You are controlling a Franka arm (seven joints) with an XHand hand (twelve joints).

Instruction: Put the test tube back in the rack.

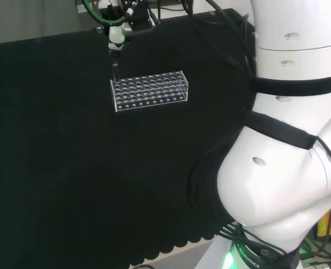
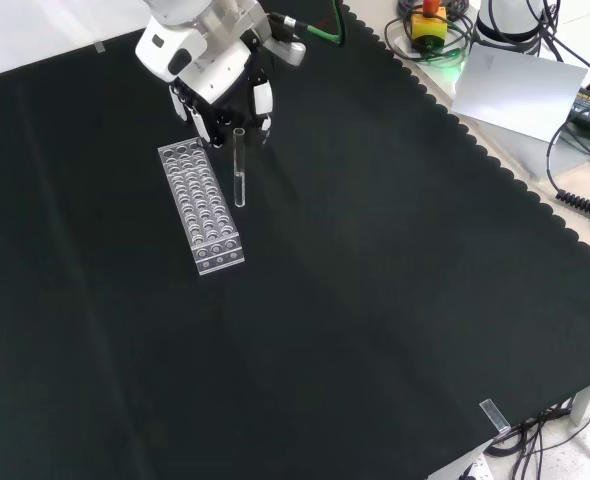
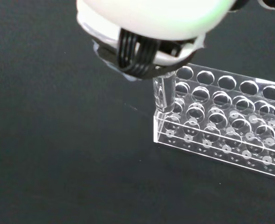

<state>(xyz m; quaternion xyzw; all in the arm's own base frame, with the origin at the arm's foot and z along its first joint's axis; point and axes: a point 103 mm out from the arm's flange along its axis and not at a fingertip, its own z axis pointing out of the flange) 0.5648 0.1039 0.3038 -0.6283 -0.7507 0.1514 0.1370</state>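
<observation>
Head view is giving us the black cloth (image 1: pixel 70 168) spreading across the whole bench, and we are seeing the arm's white links (image 1: pixel 289 140) standing large along the right side. Toward the far edge of the cloth, left of those links, the clear rack (image 1: pixel 149 90) is sitting flat with its long side running across the view. The hand (image 1: pixel 118 22) is hanging above the rack's left end, near the far edge of the cloth.

In the front view we are looking at the same rack (image 2: pixel 201 207) lying lengthwise away from us, near the far left corner of the cloth. The hand (image 2: pixel 215 75) is coming in from the top there, its fingers (image 2: pixel 262 100) curling down around the top of the test tube (image 2: pixel 239 168). The tube is hanging upright below the hand, and here it is appearing just to the right of the rack's far end.

In the wrist view we are seeing the test tube (image 3: pixel 164 95) reaching down from the blurred white part of the hand (image 3: pixel 151 18), its lower end meeting a corner hole of the rack (image 3: pixel 221 126). We cannot tell whether it is already inside the hole or just above it.
</observation>
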